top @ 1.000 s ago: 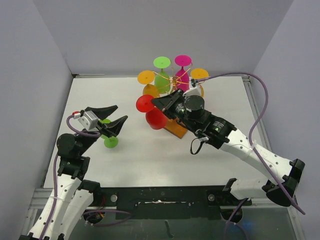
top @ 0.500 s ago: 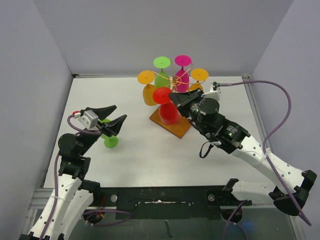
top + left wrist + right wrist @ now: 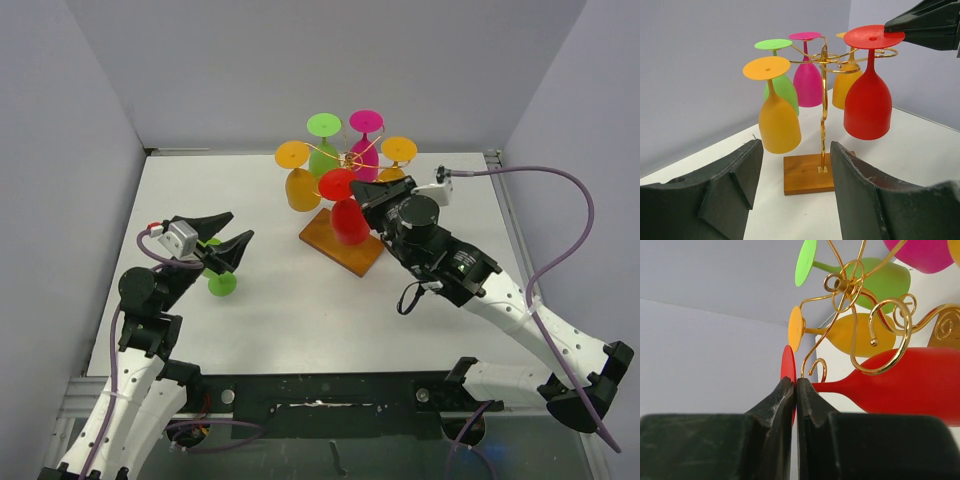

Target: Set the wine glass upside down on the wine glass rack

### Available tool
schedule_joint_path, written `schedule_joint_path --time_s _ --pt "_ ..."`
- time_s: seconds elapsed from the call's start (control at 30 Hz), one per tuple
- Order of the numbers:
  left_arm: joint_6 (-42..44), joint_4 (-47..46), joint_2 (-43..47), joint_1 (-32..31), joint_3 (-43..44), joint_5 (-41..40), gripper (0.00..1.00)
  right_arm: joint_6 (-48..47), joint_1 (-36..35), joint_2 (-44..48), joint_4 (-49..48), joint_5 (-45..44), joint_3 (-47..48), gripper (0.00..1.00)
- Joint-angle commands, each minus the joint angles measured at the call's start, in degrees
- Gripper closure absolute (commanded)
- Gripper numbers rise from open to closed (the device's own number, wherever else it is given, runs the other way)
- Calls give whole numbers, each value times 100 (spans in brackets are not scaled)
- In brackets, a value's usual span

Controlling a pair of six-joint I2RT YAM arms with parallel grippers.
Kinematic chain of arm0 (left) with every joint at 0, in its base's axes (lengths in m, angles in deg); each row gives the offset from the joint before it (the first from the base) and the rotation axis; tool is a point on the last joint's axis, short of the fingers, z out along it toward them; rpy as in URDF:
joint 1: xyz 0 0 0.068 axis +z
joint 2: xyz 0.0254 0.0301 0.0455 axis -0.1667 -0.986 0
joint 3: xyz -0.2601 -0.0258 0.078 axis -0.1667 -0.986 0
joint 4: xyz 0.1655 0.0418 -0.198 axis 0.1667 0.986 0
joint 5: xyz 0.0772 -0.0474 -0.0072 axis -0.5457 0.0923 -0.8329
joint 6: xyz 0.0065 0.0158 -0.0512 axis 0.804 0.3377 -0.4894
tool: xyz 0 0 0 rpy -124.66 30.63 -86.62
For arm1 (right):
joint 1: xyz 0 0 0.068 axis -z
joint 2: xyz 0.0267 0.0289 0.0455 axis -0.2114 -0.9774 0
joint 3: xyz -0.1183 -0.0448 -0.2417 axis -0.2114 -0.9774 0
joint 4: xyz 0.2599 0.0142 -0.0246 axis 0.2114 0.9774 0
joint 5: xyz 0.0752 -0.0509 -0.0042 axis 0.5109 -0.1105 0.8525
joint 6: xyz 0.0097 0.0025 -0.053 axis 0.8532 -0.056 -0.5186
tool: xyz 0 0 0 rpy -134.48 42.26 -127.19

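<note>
The wine glass rack (image 3: pixel 352 160) is a gold wire stand on a brown wooden base (image 3: pixel 342 243) at the table's back middle. My right gripper (image 3: pixel 358 190) is shut on the foot (image 3: pixel 788 371) of a red wine glass (image 3: pixel 350 222). It holds the glass upside down at the rack's near side. In the left wrist view the red glass (image 3: pixel 867 110) has its stem just in front of a scroll arm, with the foot just above the wire. My left gripper (image 3: pixel 240 226) is open and empty at the left, facing the rack (image 3: pixel 823 100).
Two orange glasses (image 3: pixel 298 185) (image 3: pixel 398 150), a green glass (image 3: pixel 323 150) and a magenta glass (image 3: pixel 365 140) hang upside down on the rack. Another green glass (image 3: pixel 222 284) sits on the table just below my left gripper. Grey walls enclose the table.
My right gripper has carried the red glass right and back, from in front of the base's left side up to a scroll arm of the rack. The left arm has not moved.
</note>
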Motion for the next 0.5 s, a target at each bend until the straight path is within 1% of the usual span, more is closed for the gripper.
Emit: schedule_joint_path --time_s 0.0,0.2,0.47 --pt "9 -212 61 -8 23 -55 46 11 110 89 -211 -413 62 100" --pt "7 -213 67 0 10 -55 46 -129 197 -88 -390 -410 136 100" --pt "4 -204 78 -8 11 -55 46 -209 276 -365 -588 -147 275 100"
